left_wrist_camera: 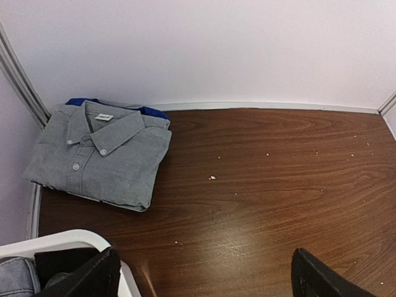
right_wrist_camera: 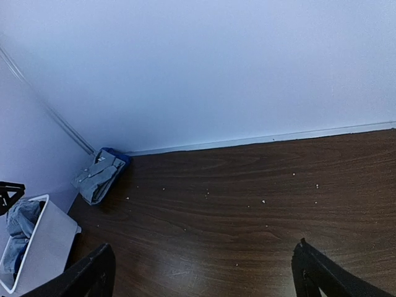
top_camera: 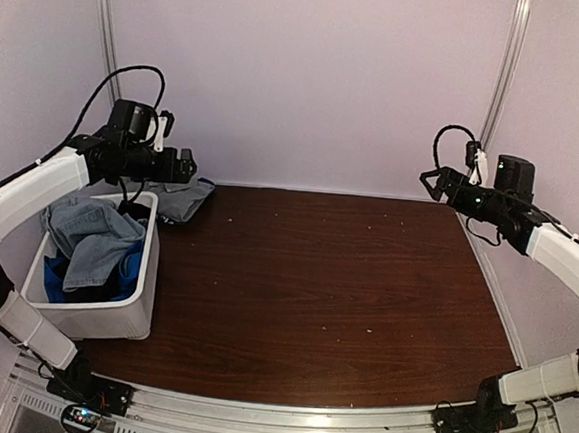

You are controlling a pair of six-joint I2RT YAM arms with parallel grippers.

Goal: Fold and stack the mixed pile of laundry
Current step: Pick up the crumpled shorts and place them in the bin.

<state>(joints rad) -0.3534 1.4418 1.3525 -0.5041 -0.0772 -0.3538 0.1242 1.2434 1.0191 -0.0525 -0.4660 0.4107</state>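
Surroundings: one white bin [top_camera: 111, 318] on the left side of your table [top_camera: 335, 280].
Laundry pile [top_camera: 92, 241]: heaped inside that bin.
Stack: two folded pieces, grey shirt [left_wrist_camera: 105, 158] over royal-blue fabric [left_wrist_camera: 154, 112], far-left corner.
Your left gripper [top_camera: 185, 164] and right gripper [top_camera: 433, 180]: both spread wide, empty.

No writing can be read in any of the three views. The only label in sight is a small white tag [left_wrist_camera: 104, 116] sewn inside the collar of the folded grey shirt [left_wrist_camera: 111, 164], in the upper left of the left wrist view. Its print is too small and blurred to make out.
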